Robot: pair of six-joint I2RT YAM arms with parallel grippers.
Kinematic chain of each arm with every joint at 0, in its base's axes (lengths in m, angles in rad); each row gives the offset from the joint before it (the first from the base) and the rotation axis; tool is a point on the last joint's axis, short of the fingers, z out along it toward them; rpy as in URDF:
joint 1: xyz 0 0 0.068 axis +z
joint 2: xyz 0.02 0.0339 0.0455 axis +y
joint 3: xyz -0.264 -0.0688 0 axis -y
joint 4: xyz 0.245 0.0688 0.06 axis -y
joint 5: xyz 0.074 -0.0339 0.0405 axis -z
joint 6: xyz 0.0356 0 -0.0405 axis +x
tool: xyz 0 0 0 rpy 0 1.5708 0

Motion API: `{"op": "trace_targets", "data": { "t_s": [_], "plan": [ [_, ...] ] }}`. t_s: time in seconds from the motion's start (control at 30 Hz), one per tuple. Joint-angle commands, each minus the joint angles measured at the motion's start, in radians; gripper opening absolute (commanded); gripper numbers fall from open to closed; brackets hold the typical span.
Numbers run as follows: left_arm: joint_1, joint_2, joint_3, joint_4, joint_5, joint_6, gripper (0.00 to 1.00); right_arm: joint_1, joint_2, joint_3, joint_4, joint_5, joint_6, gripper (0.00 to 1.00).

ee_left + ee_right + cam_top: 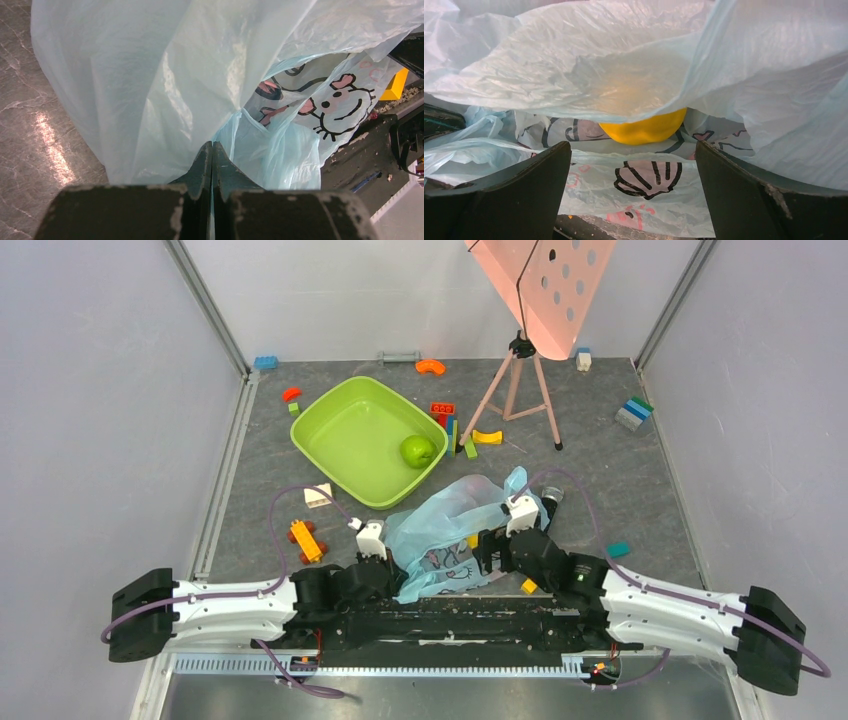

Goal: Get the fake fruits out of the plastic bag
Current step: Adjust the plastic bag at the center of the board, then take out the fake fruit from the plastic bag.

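Plastic bag (450, 525) lies crumpled on the table (620, 480) near its front edge, between the two claws and just beside the near corner of the green tub (345, 435). A green apple (417, 451) sits inside that tub against its right-hand wall, apart from the bag. The left claw (212, 150) is pressed fully together, with a fold of the bag's thin film pinched at its tip. The right claw (634, 150) stands wide open among the bag's folds, film above and below it, gripping nothing. A yellow fruit (644, 129) rests ahead, between its fingers, half covered by film and touching neither finger.
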Motion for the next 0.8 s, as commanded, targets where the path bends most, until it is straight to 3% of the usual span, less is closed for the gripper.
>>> {"op": "trace_targets", "data": {
  "t_s": [0.0,0.4,0.77],
  "plan": [
    [-0.004,0.001,0.025,0.038,-0.018,0.024,0.02,0.001,0.073,0.075,0.044,0.056,-0.003,0.98],
    [-0.004,-0.009,0.021,0.037,-0.017,0.025,0.02,-0.009,0.256,0.145,0.108,0.116,-0.015,0.98],
    [-0.004,-0.017,0.014,0.034,-0.018,0.023,0.02,-0.099,0.379,0.121,0.244,-0.024,-0.048,0.98]
  ]
}}
